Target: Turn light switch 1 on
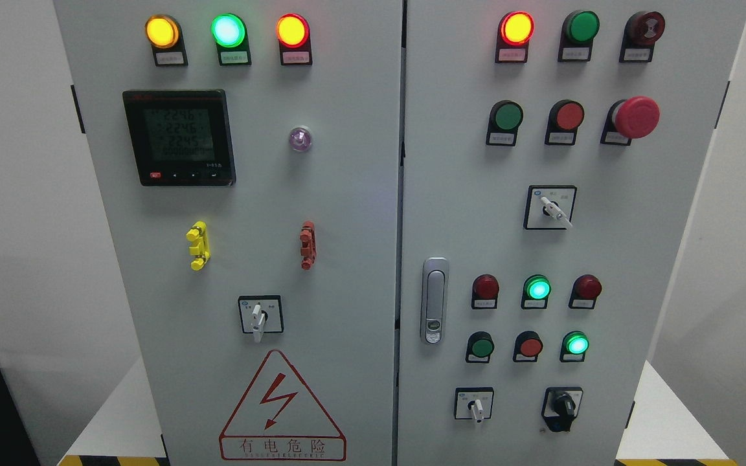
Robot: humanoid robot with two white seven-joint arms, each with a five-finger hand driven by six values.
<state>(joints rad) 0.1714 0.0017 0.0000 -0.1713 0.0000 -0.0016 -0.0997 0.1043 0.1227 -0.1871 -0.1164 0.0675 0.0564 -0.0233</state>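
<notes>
A red triangular warning sign (282, 408) on the left cabinet door (347, 259) reads "有电危险". The digital meter (179, 138) apparently displays "2246" repeated; button labels are illegible.

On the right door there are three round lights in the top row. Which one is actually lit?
The leftmost, the red-rimmed light, glows orange-yellow. The green light beside it and the dark red light at the far right are both dark.

A cabinet with two doors stood on the floor (664, 421). On the left door (347, 194), a meter (179, 137) sat below three lamps, a rotary switch (259, 315) lower down, above a warning sign (282, 408). On the right door (671, 259), a handle (434, 300) lay left of the button rows, two more switches beneath.
</notes>
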